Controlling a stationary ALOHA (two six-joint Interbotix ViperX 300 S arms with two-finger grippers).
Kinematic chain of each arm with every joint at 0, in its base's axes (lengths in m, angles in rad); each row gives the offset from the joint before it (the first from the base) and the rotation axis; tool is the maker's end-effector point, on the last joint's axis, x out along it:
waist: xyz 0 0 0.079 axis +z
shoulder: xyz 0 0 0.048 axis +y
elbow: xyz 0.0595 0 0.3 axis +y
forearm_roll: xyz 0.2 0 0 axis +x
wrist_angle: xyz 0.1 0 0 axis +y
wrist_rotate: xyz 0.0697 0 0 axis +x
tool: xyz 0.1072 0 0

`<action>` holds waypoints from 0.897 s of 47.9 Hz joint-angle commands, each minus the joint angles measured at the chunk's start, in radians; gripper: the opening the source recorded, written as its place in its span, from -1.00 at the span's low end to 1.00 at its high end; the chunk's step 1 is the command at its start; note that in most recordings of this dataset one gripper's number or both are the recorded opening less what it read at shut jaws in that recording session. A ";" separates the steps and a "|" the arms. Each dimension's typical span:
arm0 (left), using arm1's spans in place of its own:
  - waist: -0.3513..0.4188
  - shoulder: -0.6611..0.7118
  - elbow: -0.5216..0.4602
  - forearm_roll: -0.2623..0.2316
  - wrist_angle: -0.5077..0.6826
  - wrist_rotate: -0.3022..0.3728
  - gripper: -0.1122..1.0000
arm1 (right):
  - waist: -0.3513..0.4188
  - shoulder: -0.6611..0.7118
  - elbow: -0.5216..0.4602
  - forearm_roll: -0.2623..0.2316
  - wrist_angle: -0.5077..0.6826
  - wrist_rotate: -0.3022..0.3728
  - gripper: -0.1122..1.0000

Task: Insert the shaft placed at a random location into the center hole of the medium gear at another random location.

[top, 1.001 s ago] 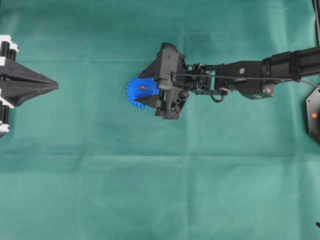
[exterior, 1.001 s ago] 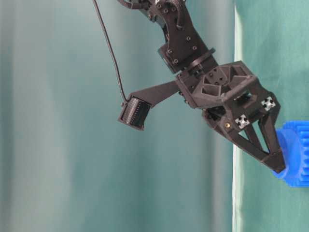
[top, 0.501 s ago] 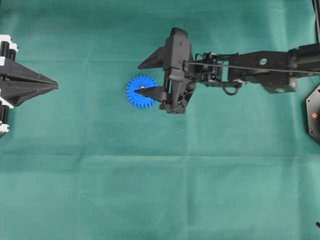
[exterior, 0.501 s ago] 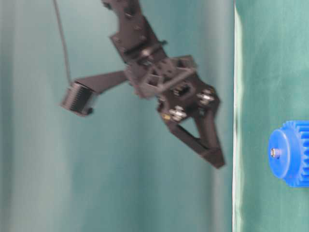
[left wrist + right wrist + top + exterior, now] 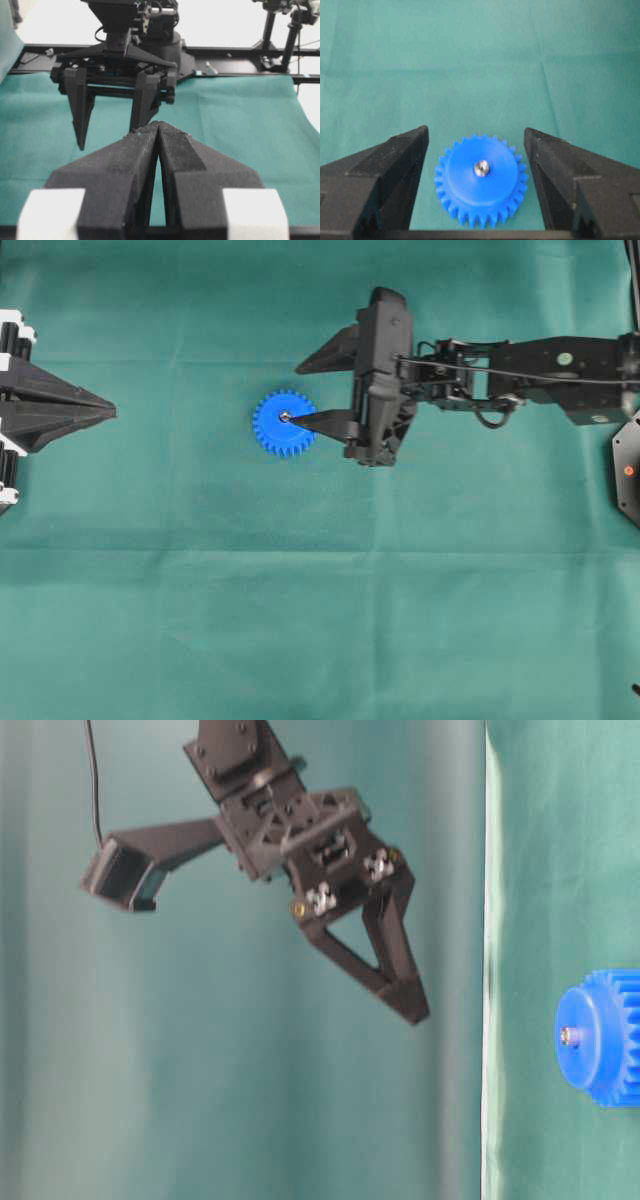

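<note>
A: What takes up most of the scene?

B: A green cloth (image 5: 300, 620) covers the whole table. The right arm (image 5: 540, 375) reaches in from the right edge of the overhead view, and the left gripper (image 5: 105, 415) sits at the far left edge, well apart from everything else.

A: How does the left gripper stand?

B: Its two black fingers (image 5: 135, 165) are pressed together to a point — closed on nothing, as its own wrist view shows.

A: And the right gripper?

B: The right gripper (image 5: 476, 145) has its jaws spread wide, nothing between them but air. In the table-level view it hangs above the cloth, clear of the gear, tilted with its tips pointing down toward it.

A: Where is the medium gear relative to that hand?

B: The medium gear (image 5: 284, 424) lies flat on the cloth, left of centre in the overhead view. From above, one finger's tip overlaps the gear's hub while the other points off beyond its rim — but the side view shows the gripper (image 5: 400, 995) raised and apart from the gear (image 5: 600, 1038). In the right wrist view the gear sits centred between the two fingers, below them.

A: And the shaft?

B: The shaft (image 5: 481, 168) stands upright in the center hole, its silver top poking just above the blue hub.
</note>
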 commanded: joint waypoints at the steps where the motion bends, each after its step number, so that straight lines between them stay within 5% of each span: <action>1: 0.000 0.003 -0.020 0.002 -0.005 0.000 -0.80 | 0.002 -0.061 0.020 0.002 -0.009 -0.003 0.61; 43: 0.000 0.002 -0.020 0.002 -0.005 -0.003 -0.80 | 0.002 -0.397 0.321 0.006 -0.005 -0.002 0.61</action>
